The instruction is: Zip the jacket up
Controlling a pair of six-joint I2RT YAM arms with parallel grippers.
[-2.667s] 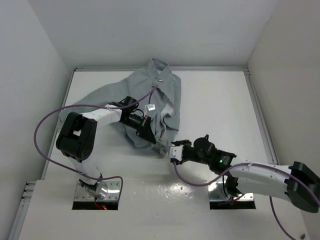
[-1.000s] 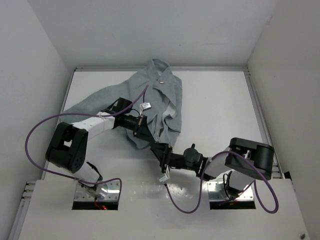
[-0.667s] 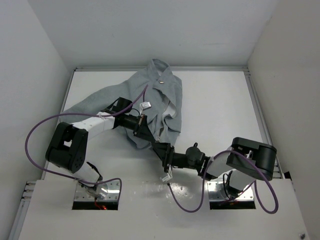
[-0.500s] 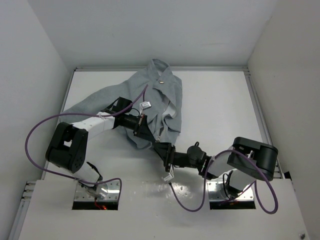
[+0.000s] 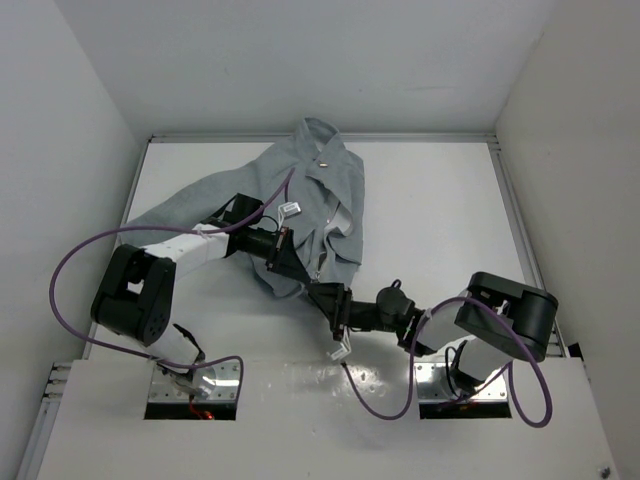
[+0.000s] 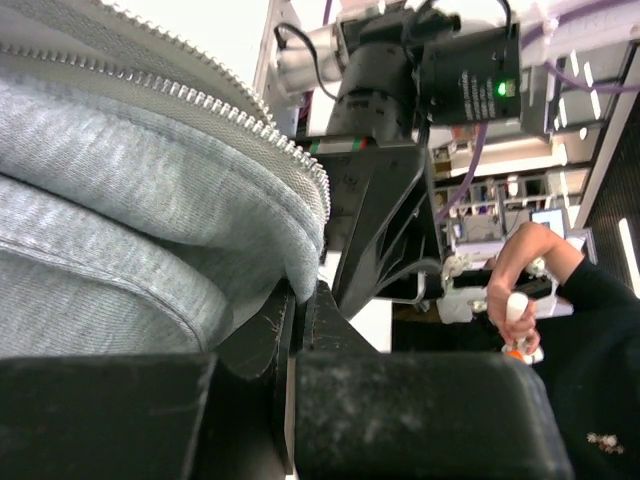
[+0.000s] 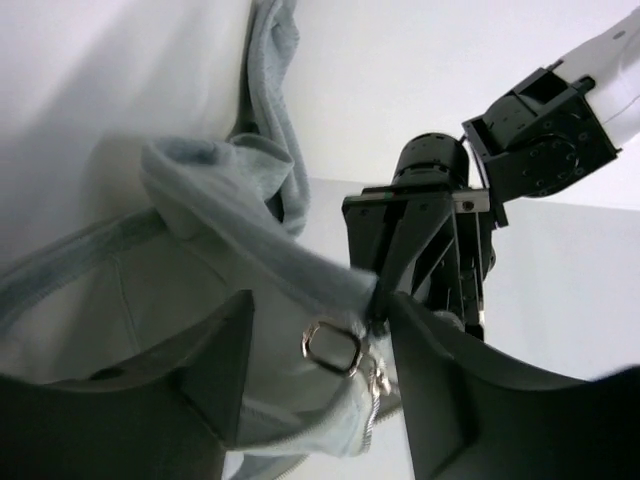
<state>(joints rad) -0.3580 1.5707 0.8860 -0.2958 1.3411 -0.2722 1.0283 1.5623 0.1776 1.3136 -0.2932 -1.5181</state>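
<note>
The grey jacket (image 5: pixel 325 185) lies crumpled at the back middle of the table, one sleeve trailing left. My left gripper (image 5: pixel 296 277) is shut on its near bottom hem; in the left wrist view the jaws (image 6: pixel 297 291) pinch the grey fabric just under the zipper teeth (image 6: pixel 200 92). My right gripper (image 5: pixel 322 297) meets it from the near right. Its fingers (image 7: pixel 215 375) stand apart around the jacket's bottom corner (image 7: pixel 300 270), with the metal zipper pull (image 7: pixel 331 346) hanging between them. No pad visibly presses the pull.
Purple cables (image 5: pixel 70 270) loop beside both arms, and a white tag (image 5: pixel 342 352) dangles under the right wrist. White walls close the table at the back and both sides. A person's hand (image 6: pixel 518 300) shows far behind the right arm in the left wrist view.
The right gripper has crept up toward the jacket's bottom corner and its jaws have widened a little. The left gripper keeps its hold on the hem in the same place.
</note>
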